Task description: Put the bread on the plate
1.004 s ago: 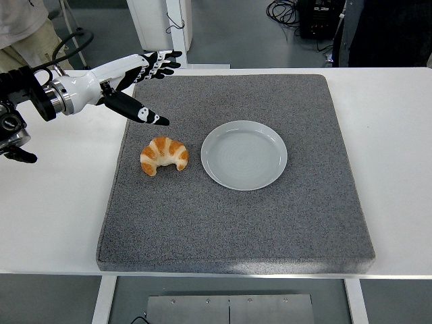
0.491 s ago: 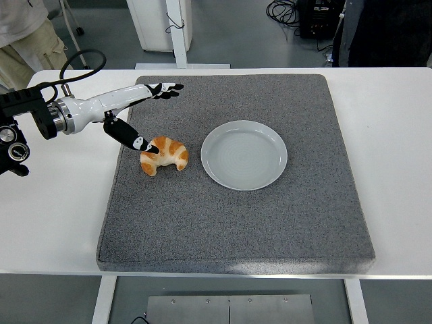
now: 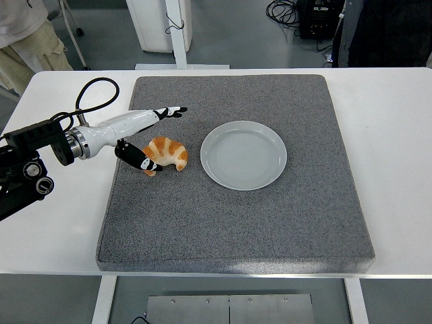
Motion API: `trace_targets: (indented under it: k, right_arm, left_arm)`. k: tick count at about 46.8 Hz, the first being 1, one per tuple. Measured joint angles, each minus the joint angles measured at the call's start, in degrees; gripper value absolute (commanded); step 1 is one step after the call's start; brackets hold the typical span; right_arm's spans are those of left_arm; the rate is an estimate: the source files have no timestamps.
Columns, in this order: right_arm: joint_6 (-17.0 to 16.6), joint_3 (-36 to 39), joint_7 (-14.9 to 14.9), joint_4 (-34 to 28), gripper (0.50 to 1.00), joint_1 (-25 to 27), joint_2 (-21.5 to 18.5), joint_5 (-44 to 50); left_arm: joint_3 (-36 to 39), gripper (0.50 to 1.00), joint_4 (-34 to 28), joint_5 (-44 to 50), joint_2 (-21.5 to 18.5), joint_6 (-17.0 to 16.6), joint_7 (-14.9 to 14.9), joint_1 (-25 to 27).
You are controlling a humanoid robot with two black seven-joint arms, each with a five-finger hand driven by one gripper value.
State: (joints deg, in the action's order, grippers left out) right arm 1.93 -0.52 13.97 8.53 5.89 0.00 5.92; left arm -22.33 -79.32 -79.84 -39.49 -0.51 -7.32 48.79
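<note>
A golden croissant lies on the grey mat, just left of an empty pale blue plate. My left hand comes in from the left edge and straddles the croissant's left end. Its fingers are stretched out above the croissant, and the black thumb lies against its lower left side. The hand is spread and holds nothing. My right arm is not in view.
The mat covers most of the white table. A person's legs stand at the top left corner. A white post and dark equipment stand behind the table.
My left arm has come down and forward. The hand has dropped from above the mat's far left corner to a little above the mat at the croissant, the thumb now against its left side.
</note>
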Motion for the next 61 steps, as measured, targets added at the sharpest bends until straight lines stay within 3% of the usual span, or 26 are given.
trace_targets:
  k: [48, 61]
  right_arm:
    - [0.0, 0.0, 0.0, 0.0, 1.000, 0.0, 0.0, 0.0]
    - [0.0, 0.0, 0.0, 0.0, 1.000, 0.0, 0.0, 0.0]
  left_arm:
    - [2.1, 0.960, 10.6, -6.8, 8.7, -5.5, -0.6, -0.8]
    - [2.2, 0.928, 12.5, -6.8, 9.3, -6.2, -2.5, -1.1]
